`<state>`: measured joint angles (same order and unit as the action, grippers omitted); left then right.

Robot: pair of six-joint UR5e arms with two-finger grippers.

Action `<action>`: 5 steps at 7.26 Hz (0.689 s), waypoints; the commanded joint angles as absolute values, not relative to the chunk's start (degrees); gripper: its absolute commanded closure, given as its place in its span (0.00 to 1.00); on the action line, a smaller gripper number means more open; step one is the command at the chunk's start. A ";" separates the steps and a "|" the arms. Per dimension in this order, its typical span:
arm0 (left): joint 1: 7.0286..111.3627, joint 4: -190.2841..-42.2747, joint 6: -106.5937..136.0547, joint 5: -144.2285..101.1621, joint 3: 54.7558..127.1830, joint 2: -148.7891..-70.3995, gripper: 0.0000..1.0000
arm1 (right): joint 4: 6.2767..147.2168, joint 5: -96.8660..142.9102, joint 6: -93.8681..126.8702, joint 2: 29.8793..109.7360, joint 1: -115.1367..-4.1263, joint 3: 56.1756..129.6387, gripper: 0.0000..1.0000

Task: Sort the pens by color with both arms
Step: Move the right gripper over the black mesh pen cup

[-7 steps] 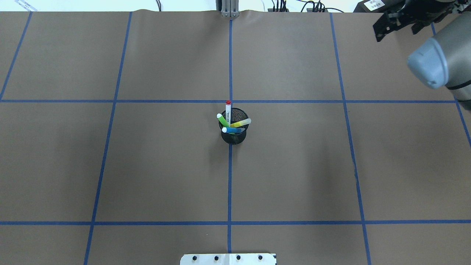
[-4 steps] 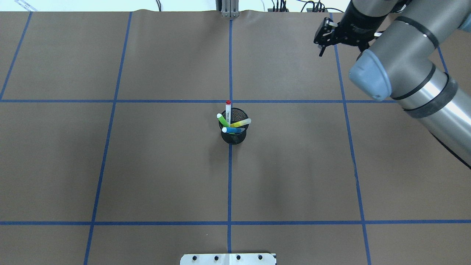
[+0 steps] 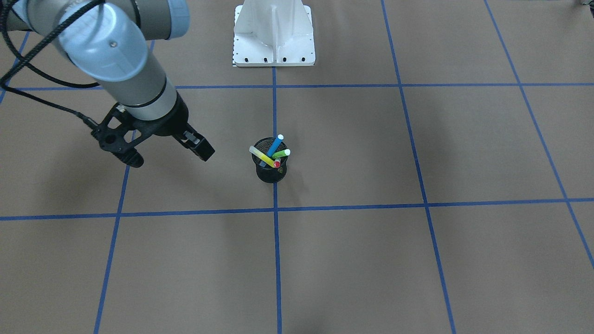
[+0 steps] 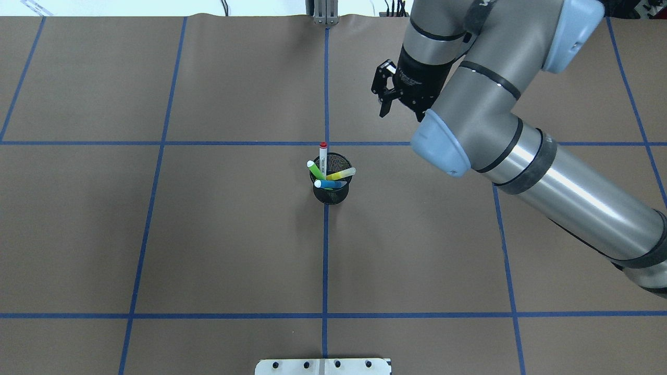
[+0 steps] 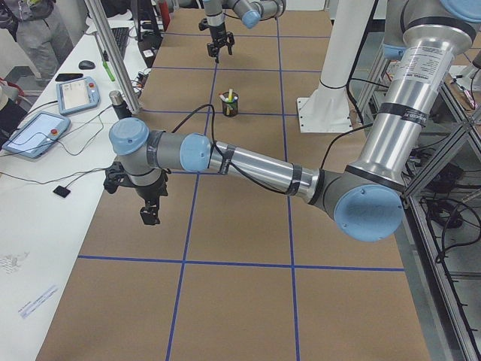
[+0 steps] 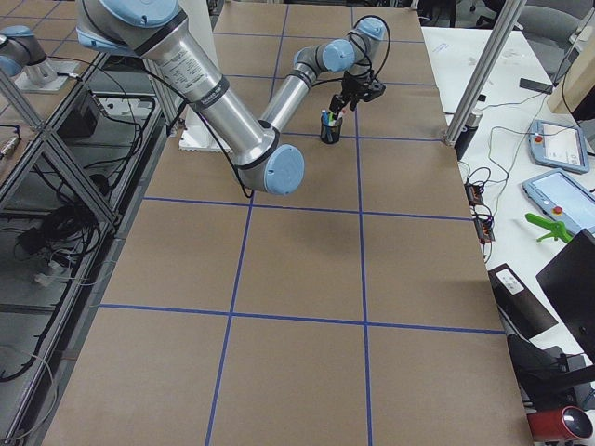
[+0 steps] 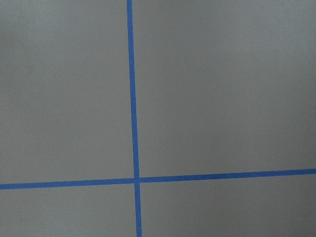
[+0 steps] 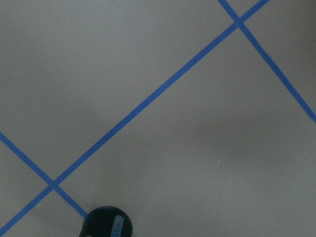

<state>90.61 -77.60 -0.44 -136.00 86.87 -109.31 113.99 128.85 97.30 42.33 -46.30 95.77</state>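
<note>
While all four pens stand together in one mesh cup (image 4: 331,195) at the middle of the table (image 4: 208,234), none is sorted: one blue (image 4: 329,184), one green (image 4: 315,170), one yellow (image 4: 343,173) and one red-capped (image 4: 322,156), all leaning apart. Beyond the cup, the right gripper (image 3: 171,157) hangs above the table with its two fingers spread, grasping nothing. The left gripper (image 5: 139,195) is well apart, at the table's left end; its fingers are open.
</note>
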 commanded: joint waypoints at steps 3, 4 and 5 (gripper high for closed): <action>90.53 -76.99 -0.44 -135.88 87.28 -109.16 0.00 | 105.48 123.23 100.81 40.70 -36.92 92.48 0.10; 90.53 -76.99 -0.44 -135.88 87.28 -109.16 0.00 | 105.38 123.66 100.72 40.00 -36.83 92.03 0.17; 90.53 -76.99 -0.44 -135.88 87.36 -109.25 0.00 | 105.29 123.66 100.55 40.08 -36.48 91.50 0.23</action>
<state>90.53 -77.00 -0.44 -135.88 87.30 -109.19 105.79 123.81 100.71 40.32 -37.07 92.30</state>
